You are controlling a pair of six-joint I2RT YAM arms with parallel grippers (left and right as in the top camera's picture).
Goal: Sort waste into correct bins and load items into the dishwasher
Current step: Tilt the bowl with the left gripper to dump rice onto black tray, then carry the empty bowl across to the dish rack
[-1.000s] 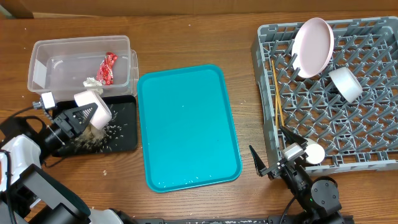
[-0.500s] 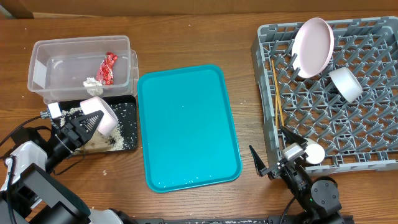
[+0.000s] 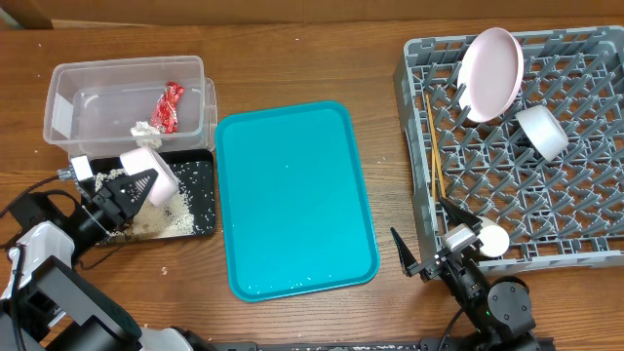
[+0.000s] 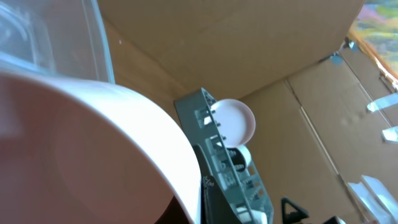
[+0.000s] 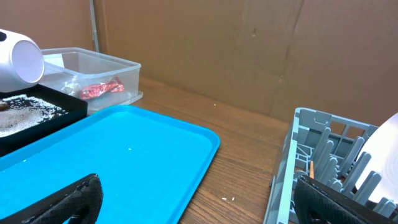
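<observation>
- The small white bowl (image 3: 156, 168) is tipped on its side above the black tray (image 3: 213, 195); in the right wrist view its mouth faces sideways, not up
- The left gripper (image 3: 144, 182) is clamped on the rim of this bowl, reaching in from the near-left corner of the table (image 3: 292, 58)
- The chopsticks (image 3: 432, 146) lie in the dish rack (image 3: 585, 249), long axis parallel to its left wall and just inside it
- The plate (image 3: 490, 73) stands on edge in the far-left part of the rack, leaning on the pegs
- A second bowl (image 3: 542, 132) lies on its side just right of the plate
- A cup (image 3: 493, 240) stands upside down at the near edge of the rack, next to the right gripper (image 3: 419, 222), whose jaws stand wide apart and hold nothing
- The surface is a brown wooden table; cardboard walls (image 5: 249, 50) enclose it
- The black tray contains scattered rice (image 3: 185, 210), partly brownish
- The clear tub (image 3: 127, 66), touching the far side of the black tray, contains a red wrapper (image 3: 168, 105) and a napkin (image 3: 146, 128)
- A teal tray (image 3: 292, 200) lies between the bins and the rack
</observation>
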